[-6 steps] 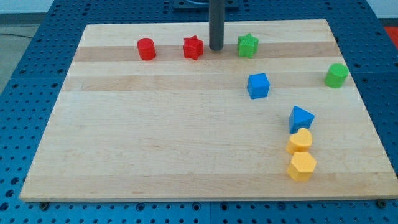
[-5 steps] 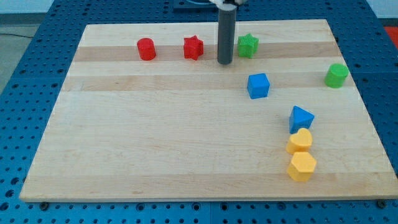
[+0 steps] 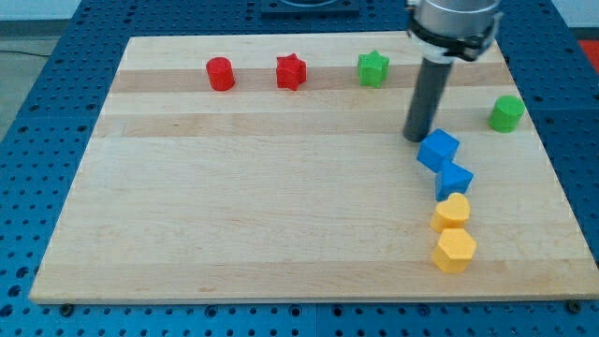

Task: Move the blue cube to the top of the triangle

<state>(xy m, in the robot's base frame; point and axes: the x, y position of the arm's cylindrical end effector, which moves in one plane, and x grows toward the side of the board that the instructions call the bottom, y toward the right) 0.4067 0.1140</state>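
Observation:
The blue cube [image 3: 438,150] lies at the view's right, touching the top-left of the blue triangle [image 3: 455,180]. My tip [image 3: 416,138] stands just to the upper left of the blue cube, at or very near its edge. The rod rises from there toward the view's top. Below the triangle sit a yellow heart-like block [image 3: 451,212] and a yellow hexagon [image 3: 454,251], stacked in a column down the view.
A red cylinder [image 3: 220,73], a red star [image 3: 291,71] and a green star [image 3: 372,67] line the board's top. A green cylinder [image 3: 506,112] sits at the right edge. The wooden board [image 3: 234,206] lies on a blue perforated table.
My tip has moved right and down from between the stars to the blue cube. The blue cube has slid down and right until it meets the triangle.

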